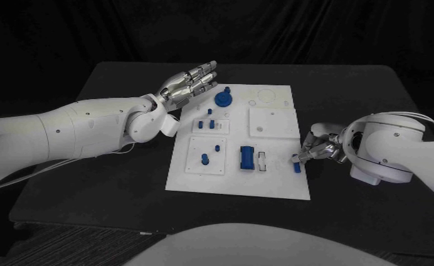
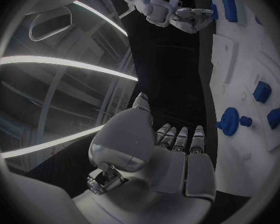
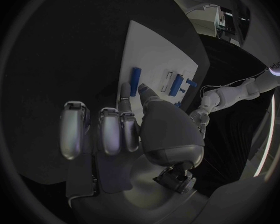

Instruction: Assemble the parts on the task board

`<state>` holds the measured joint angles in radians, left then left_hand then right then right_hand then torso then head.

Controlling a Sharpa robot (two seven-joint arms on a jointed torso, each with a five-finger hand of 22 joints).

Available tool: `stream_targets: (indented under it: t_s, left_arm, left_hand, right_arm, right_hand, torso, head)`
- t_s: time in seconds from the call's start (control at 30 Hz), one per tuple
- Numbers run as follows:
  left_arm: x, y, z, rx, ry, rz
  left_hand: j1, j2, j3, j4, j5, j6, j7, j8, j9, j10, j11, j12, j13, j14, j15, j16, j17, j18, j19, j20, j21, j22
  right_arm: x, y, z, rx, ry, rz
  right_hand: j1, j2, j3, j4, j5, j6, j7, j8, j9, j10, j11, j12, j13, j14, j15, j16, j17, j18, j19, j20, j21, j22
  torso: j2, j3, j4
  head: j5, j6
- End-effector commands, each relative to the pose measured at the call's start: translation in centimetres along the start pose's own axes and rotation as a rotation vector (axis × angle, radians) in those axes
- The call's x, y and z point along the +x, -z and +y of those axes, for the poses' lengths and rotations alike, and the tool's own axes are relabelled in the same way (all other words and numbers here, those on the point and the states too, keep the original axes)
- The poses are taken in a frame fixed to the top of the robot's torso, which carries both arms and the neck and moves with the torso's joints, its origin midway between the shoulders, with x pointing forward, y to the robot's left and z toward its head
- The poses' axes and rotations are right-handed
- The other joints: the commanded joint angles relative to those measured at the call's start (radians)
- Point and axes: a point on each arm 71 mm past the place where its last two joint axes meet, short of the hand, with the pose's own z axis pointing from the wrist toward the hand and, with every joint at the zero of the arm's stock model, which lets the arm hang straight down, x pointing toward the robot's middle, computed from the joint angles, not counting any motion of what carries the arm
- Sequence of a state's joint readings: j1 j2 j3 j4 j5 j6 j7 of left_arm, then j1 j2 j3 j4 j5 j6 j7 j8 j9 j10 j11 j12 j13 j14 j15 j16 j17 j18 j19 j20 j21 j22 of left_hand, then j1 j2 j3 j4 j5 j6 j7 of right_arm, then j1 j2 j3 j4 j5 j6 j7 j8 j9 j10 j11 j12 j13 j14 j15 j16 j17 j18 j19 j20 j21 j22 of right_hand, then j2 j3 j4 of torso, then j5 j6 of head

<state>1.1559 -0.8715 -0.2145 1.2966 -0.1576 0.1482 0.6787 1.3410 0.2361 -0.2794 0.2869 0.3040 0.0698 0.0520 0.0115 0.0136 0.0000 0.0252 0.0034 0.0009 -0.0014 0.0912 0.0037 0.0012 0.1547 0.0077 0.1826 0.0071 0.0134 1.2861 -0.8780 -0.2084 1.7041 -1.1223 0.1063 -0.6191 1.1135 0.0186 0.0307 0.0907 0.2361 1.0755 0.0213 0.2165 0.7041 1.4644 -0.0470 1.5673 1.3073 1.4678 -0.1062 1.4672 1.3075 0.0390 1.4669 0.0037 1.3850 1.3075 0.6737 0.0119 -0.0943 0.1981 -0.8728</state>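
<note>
Midway: several blue parts [image 1: 246, 157] stand seated in the task board [image 1: 271, 181] on the black counter [image 1: 118, 84].
Right hand [image 1: 317, 150]: pinching a small blue peg [image 1: 296, 167] at the board's right edge.
Left hand [image 1: 188, 84]: released, fingers spread, above the board's far-left corner.
Remaining: empty sockets suggest more placements.

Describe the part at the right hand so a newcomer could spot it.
Find the white task board mid-table, then its near right edge beside the right hand. The small blue peg there touches the fingertips; unlike the other blue parts, it lies at the very rim.
</note>
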Motion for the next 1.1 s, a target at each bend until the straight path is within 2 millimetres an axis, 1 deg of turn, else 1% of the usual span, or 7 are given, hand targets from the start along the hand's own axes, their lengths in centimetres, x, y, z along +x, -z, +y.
stream_targets:
  t_s: [0.03,0.3,0.5,0.63,0.8,0.93,1.1]
  left_arm:
    - [0.2,0.0,-0.7,0.102,0.017,0.01]
    - [0.2,-0.1,-0.6,0.099,0.019,0.012]
    - [0.3,-0.1,-0.6,0.097,0.021,0.014]
    - [0.3,0.0,-0.5,0.096,0.021,0.014]
    - [0.3,0.0,-0.5,0.095,0.022,0.014]
    - [0.3,0.1,-0.6,0.095,0.021,0.013]
    - [0.3,0.1,-0.5,0.094,0.021,0.012]
  left_hand:
    - [0.011,0.002,0.005,-0.001,0.005,0.002,0.007,0.004,0.0,0.0,0.005,-0.003,-0.001,0.001,0.003,-0.004,-0.001,0.013,0.001,0.009,0.0,0.0]
    - [0.012,0.002,0.005,-0.001,0.008,0.002,0.009,0.004,0.0,0.0,0.007,-0.003,-0.001,0.001,0.002,-0.004,-0.001,0.013,0.001,0.009,0.0,0.0]
    - [0.014,0.003,0.006,-0.001,0.012,0.002,0.011,0.003,0.0,0.0,0.01,-0.003,-0.001,0.001,0.001,-0.004,-0.001,0.014,0.001,0.008,0.0,0.0]
    - [0.017,0.003,0.008,-0.002,0.018,0.002,0.012,0.003,0.0,0.0,0.011,-0.003,-0.001,0.001,0.001,-0.004,-0.001,0.014,0.001,0.008,0.0,0.0]
    - [0.022,0.003,0.01,-0.004,0.028,0.002,0.014,0.003,0.0,0.0,0.012,-0.003,-0.001,0.001,0.0,-0.004,-0.001,0.015,0.001,0.008,0.0,0.0]
    - [0.025,0.003,0.012,-0.005,0.034,0.002,0.015,0.003,0.0,0.0,0.013,-0.003,-0.001,0.001,0.0,-0.004,-0.001,0.015,0.001,0.008,0.0,0.0]
    - [0.027,0.004,0.013,-0.005,0.037,0.002,0.015,0.003,0.0,0.0,0.013,-0.003,-0.001,0.001,-0.001,-0.004,-0.001,0.016,0.001,0.008,0.0,0.0]
  right_arm:
    - [0.0,-0.2,-0.1,0.038,0.102,-0.026]
    - [0.8,-0.7,0.4,0.037,0.153,-0.025]
    - [1.2,-0.9,0.9,0.026,0.162,-0.024]
    - [1.4,-0.8,1.3,0.01,0.145,-0.023]
    - [1.5,-0.6,1.7,-0.015,0.085,-0.031]
    - [1.6,-0.3,2.0,-0.041,0.001,-0.048]
    - [1.7,0.3,2.1,-0.074,-0.147,-0.035]
  right_hand:
    - [0.012,-0.001,0.0,-0.008,0.005,-0.003,0.007,-0.008,-0.005,0.106,0.002,0.004,0.263,0.063,-0.001,-0.007,0.039,0.007,0.043,-0.001,-0.006,0.202]
    - [0.024,-0.002,0.015,-0.025,0.033,-0.013,0.015,-0.037,-0.031,0.106,0.009,0.004,0.263,0.06,0.005,-0.016,0.024,0.009,0.04,0.003,-0.015,0.199]
    - [0.071,-0.007,0.056,-0.075,0.117,-0.014,0.019,-0.065,-0.059,0.106,0.012,0.004,0.263,0.06,0.008,-0.018,0.02,0.009,0.04,0.006,-0.017,0.199]
    - [0.126,-0.008,0.114,-0.139,0.162,0.002,0.017,-0.071,-0.073,0.106,0.011,0.004,0.263,0.061,0.007,-0.018,0.018,0.009,0.041,0.006,-0.016,0.2]
    - [0.139,-0.018,0.171,-0.195,0.255,0.019,0.019,-0.064,-0.071,0.106,0.012,0.004,0.263,0.06,0.007,-0.018,0.017,0.008,0.042,0.006,-0.013,0.201]
    - [0.12,-0.029,0.241,-0.242,0.409,0.008,0.036,-0.064,-0.069,0.106,0.026,0.004,0.263,0.055,0.017,-0.03,-0.005,0.011,0.037,0.013,-0.028,0.197]
    - [0.062,-0.047,0.357,-0.269,0.436,-0.009,0.051,-0.095,-0.112,0.106,0.038,0.004,0.263,0.054,0.028,-0.035,-0.016,0.013,0.033,0.024,-0.04,0.194]
  torso:
    - [0.0,-0.0001,-0.0008]
    - [0.001,-0.0001,0.0008]
    - [0.0,-0.0002,0.0]
    - [0.0,0.0002,-0.0006]
    - [0.001,0.0003,-0.0008]
    - [0.001,-0.0001,0.0007]
    - [0.001,0.0003,-0.0006]
  head:
    - [0.002,0.0]
    - [0.0,0.0]
    - [0.002,0.0]
    - [0.005,0.0]
    - [0.007,0.0]
    - [0.007,0.0]
    - [0.01,0.0]
